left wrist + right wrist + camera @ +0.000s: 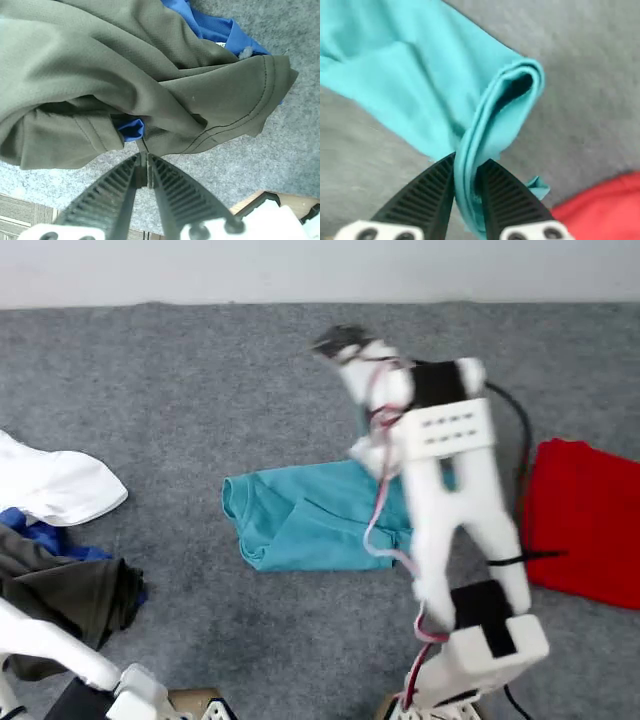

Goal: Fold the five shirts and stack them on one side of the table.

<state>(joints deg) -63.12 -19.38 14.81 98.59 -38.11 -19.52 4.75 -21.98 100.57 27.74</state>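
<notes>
Right wrist view: the right tool (pixel 467 162) is closed on a folded edge of the teal shirt (pixel 415 75). The cloth is pinched between both fingers. The rest of the shirt spreads over the grey desk (pixel 590 75). A corner of the red shirt (pixel 605 212) lies near the held fold but does not touch it.

Left wrist view: the left tool (pixel 146 167) is fully closed and nothing is between its fingers. Its tips sit at the hem of the olive shirt (pixel 125 65); contact with the cloth cannot be confirmed. The blue shirt (pixel 210 25) lies under the olive shirt and shows past its far edge and through a gap in its folds.

High view: the teal shirt lies at the centre of the desk, partly folded. Its 3 o'clock end is hidden behind the right arm (pixel 455 490). The red shirt lies flat at 3 o'clock, near the teal shirt. The white shirt (pixel 55 485) lies at 9 o'clock. The blue shirt is just beside it toward 6 o'clock. The olive shirt overlaps the blue shirt at 8 o'clock. The left arm (pixel 60 650) stands at 7 o'clock, against the olive shirt.
</notes>
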